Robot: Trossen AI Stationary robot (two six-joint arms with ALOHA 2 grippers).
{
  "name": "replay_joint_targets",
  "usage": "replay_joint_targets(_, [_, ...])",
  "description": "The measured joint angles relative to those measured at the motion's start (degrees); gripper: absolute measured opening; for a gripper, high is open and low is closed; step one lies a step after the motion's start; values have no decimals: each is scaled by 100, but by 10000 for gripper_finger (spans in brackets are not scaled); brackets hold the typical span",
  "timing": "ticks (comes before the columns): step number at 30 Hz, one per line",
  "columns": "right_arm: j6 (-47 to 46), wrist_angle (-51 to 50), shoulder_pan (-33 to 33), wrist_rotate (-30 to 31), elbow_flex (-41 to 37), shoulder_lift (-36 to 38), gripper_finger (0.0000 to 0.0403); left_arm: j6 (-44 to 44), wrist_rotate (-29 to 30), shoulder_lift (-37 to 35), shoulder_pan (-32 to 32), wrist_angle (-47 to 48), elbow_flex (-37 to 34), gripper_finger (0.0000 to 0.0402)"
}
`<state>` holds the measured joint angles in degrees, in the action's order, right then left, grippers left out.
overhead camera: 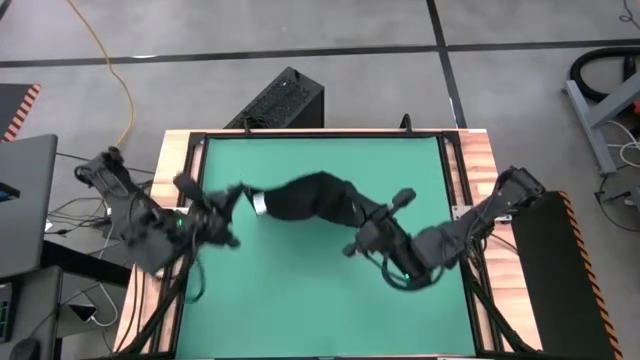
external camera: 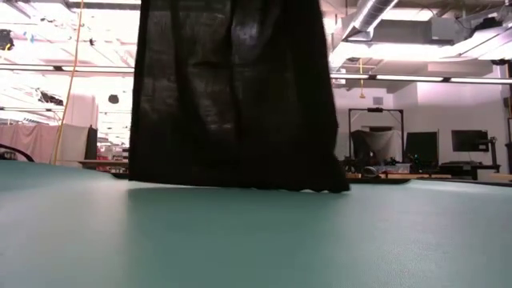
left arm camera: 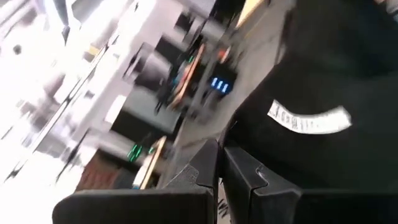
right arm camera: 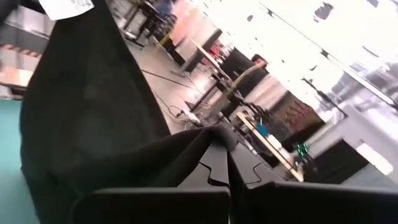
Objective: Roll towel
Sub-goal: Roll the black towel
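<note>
The black towel is held up over the green table between my two grippers. It sags in the middle, with its white tag near the left end. My left gripper is shut at that end and my right gripper is shut at the other. In the low view the towel hangs like a curtain. Its lower edge is at the table top; whether it touches, I cannot tell. My left gripper pinches a thin bit of the towel's edge between its shut fingers, close to the corner with the white tag. It comes in level from the table's left. The cloth hangs below the hold. My right gripper pinches a bunched corner of the towel between its shut fingers, level, from the table's right. How many layers are in the hold does not show. The cloth falls away from the fingers in loose folds.
A black ribbed box stands just beyond the table's far edge. A wooden frame borders the green mat. A laptop and cables lie off the left side, with a yellow cord on the floor.
</note>
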<state>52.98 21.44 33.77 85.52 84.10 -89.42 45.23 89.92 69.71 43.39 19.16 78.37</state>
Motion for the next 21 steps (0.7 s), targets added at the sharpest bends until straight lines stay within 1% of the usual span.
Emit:
replay_joint_targets(2, [74, -82, 197, -5, 270, -113, 2, 609, 11, 226, 237, -636, 108, 0])
replay_joint_targets(3, [147, -126, 274, -21, 425, -166, 2, 761, -13, 317, 330, -772, 242, 0])
replay_joint_targets(6, [426, -219, 398, -129, 809, -210, 2, 852, -12, 500, 475, -537, 815, 0])
replay_joint_targets(8, [608, -319, 341, -138, 974, -186, 2, 833, 5, 503, 471, -220, 1188, 0])
replay_joint_targets(10, [690, -405, 185, -140, 994, -90, 2, 616, 10, 399, 411, 120, 1435, 0])
replay_joint_targets(12, [647, -604, -76, -106, 994, 17, 2, 216, -2, 201, 221, 513, 1526, 0])
replay_joint_targets(14, [411, -1007, -397, 27, 994, 127, 2, -467, -6, -82, -55, 1150, 1532, 0])
replay_joint_targets(16, [16, -1592, -767, 210, 994, 205, 4, -1573, -115, -389, -333, 2176, 1535, 0])
replay_joint_targets(18, [-551, -2326, -1158, 343, 994, 220, 5, -2943, -640, -697, -648, 3337, 1535, 0])
replay_joint_targets(21, [-1748, -3615, -1699, 294, 994, 200, 4, -4948, -1561, -1053, -1249, 4965, 1530, 0])
